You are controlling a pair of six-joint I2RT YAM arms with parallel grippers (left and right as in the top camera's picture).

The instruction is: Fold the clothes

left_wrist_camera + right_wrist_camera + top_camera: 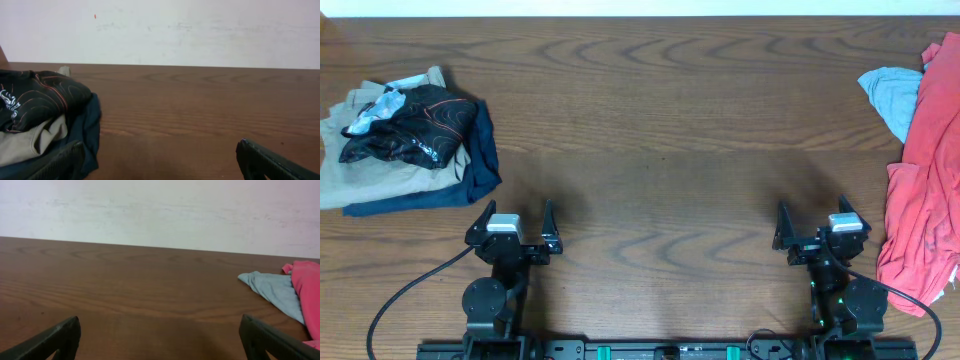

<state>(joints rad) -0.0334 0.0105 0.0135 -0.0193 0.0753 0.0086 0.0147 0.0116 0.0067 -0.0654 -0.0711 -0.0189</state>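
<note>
Both arms sit at the near edge of the table and hold nothing. The left gripper has its jaws spread wide and empty, and the right gripper is the same. Each is over bare wood, apart from any fabric. It reads as a ready pose, with the middle left free as folding space and folding likely not begun.

The coral-red T-shirt is crumpled at the table's right edge, partly out of frame, near the right gripper's outer side. That arm is probably first to reach it. A light blue garment touches its far-left side. At far left is a separate heap: a black garment with thin red line print lies on a beige garment, with a navy garment under its right side. It is likely a set-aside stack, but I can't tell whether it is properly folded.

Only the overhead view shows both heaps and both arms at once. No lettering or label is visible on the shirt.

The left wrist view gives a low side look at the heap, with black over beige and navy draping at the side. It also shows the pale wall behind, but no red shirt.

The right wrist view catches just a corner of the light blue garment and a strip of coral at its right edge, and misses the left heap. Its own fingers at the bottom corners confirm the wide spread.
</note>
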